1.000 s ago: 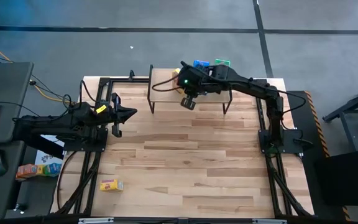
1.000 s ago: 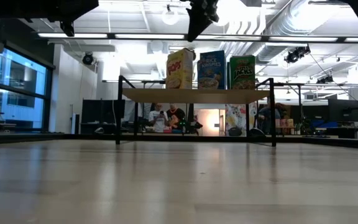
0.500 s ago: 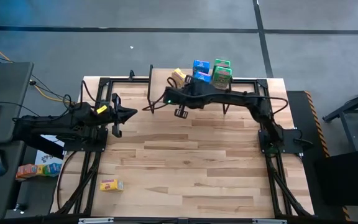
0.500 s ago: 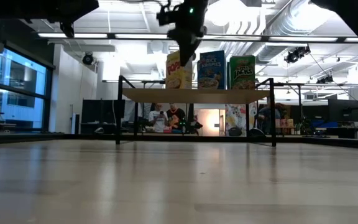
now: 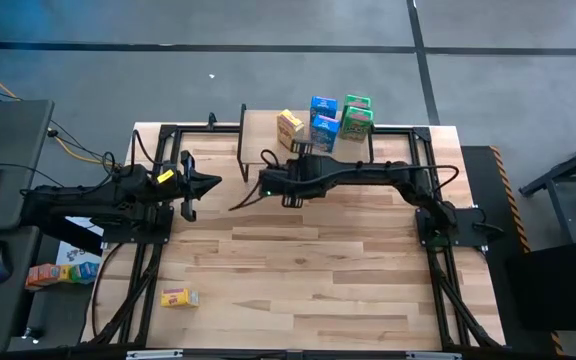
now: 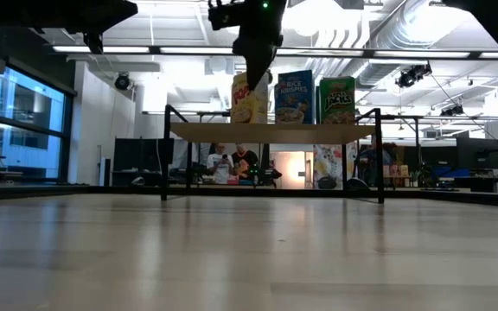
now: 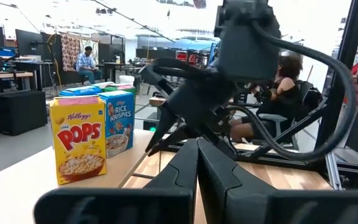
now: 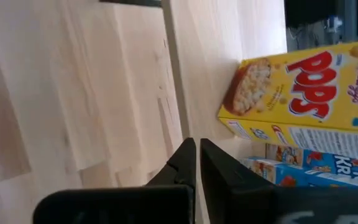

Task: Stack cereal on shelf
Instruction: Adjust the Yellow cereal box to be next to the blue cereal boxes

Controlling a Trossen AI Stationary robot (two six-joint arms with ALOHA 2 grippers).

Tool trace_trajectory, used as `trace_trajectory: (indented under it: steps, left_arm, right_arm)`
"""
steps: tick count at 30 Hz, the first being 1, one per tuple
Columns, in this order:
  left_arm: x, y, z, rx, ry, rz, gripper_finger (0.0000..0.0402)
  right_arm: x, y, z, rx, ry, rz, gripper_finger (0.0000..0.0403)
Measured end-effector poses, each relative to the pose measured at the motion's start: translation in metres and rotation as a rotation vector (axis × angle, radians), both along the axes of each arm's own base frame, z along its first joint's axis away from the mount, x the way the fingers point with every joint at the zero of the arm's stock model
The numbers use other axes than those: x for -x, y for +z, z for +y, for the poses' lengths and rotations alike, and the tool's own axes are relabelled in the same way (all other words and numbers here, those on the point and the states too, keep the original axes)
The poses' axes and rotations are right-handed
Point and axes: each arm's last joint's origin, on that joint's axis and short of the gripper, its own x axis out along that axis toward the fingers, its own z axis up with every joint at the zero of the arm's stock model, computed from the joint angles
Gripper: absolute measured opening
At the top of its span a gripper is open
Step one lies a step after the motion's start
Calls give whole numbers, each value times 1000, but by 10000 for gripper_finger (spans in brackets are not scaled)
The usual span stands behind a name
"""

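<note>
Nearest the front edge of the pale wood-plank table point(image 5: 298, 270), a small yellow cereal box with red print point(image 5: 179, 297) lies flat by the left corner, well apart from everything else. Further in, the dark left gripper point(image 5: 214, 180) waits at the table's left side, its two fingers pressed together and holding nothing. Beyond it, the dark right gripper point(image 5: 236, 203) reaches across the middle of the table on its long arm, claw pinched narrow and empty, just in front of the small light-wood shelf on thin black legs point(image 5: 258, 135). On that shelf top stand five little boxes: a yellow Pops box point(image 6: 247, 97), two blue Rice Krispies boxes point(image 6: 293, 97), and two green boxes point(image 6: 337, 100), all upright. Behind them in the room, people point(image 6: 232, 162) sit at desks.
</note>
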Motion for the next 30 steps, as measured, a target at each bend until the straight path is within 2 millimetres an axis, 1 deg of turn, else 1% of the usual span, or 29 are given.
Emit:
trace_trajectory:
  steps: [2,4,6,8,11,13,15,17,21,25,30]
  left_arm:
    - [0,-1,0,10,-1,4,0]
    - [0,-3,0,19,-2,24,0]
    - [0,-4,0,20,-3,36,0]
    - [0,-4,0,19,-2,36,0]
    - [0,0,0,1,0,-1,0]
    - [1,4,0,-18,2,-35,0]
    - [1,6,0,-20,3,-56,0]
    - [1,5,0,-22,3,-52,0]
    - [1,5,0,-22,3,-49,0]
    - [1,5,0,-23,4,-52,0]
    - [1,5,0,-39,14,-48,0]
  right_arm:
    - [1,-5,5,33,4,6,0]
    - [12,-14,9,65,-3,40,0]
    - [30,-21,12,74,-24,15,0]
    - [53,-26,15,93,-18,-15,0]
    - [74,-27,21,56,55,-166,0]
    - [80,-22,24,27,131,-300,0]
    - [85,-22,26,40,204,-376,0]
    - [87,-25,24,72,245,-418,0]
    - [83,-35,8,93,278,-471,0]
    - [72,-47,-10,116,237,-499,0]
    - [66,-48,-27,211,175,-520,0]
